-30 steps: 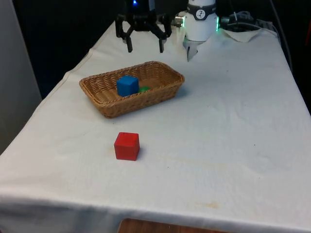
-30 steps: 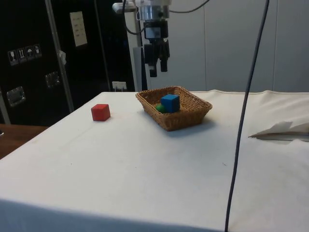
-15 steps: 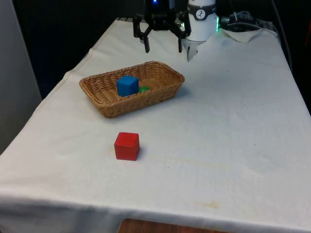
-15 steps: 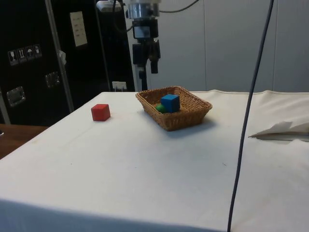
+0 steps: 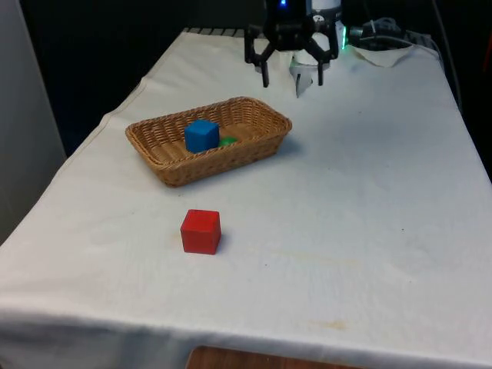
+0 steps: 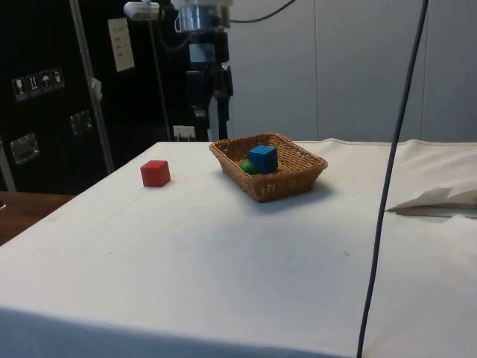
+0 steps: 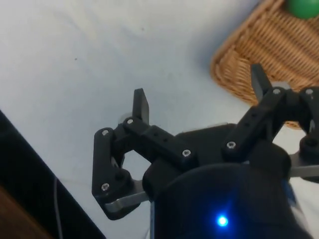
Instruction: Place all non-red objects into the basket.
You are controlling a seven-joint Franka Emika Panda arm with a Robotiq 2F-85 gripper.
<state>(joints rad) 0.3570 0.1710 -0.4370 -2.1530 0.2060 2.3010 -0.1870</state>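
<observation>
- The gripper hung in the air above the table's far end, beyond the basket and off toward the front view's right of it. Its fingers were spread wide and held nothing; the wrist view showed bare white cloth between them.
- The wicker basket stood on the cloth with its long axis running diagonally, the far end toward the front view's right. The wrist view caught one corner of it just beside a fingertip.
- A blue cube sat inside the basket, nearer the end at the front view's left. A green object lay inside beside it, partly hidden by the basket's near rim; in the side view it read as a small rounded piece.
- A red cube stood on the cloth outside the basket, on the near side, well apart from the rim.
- Governing relation: everything of concern lay on the near side of the gripper, the basket first, the red cube farther out along roughly the same line.
- Judgement: no non-red object was seen outside the basket, so the sorting appeared complete. The red cube needed no handling; any further descent toward it would be an error.
- Crumpled white material lay at the far corner, clear of the work area.
</observation>
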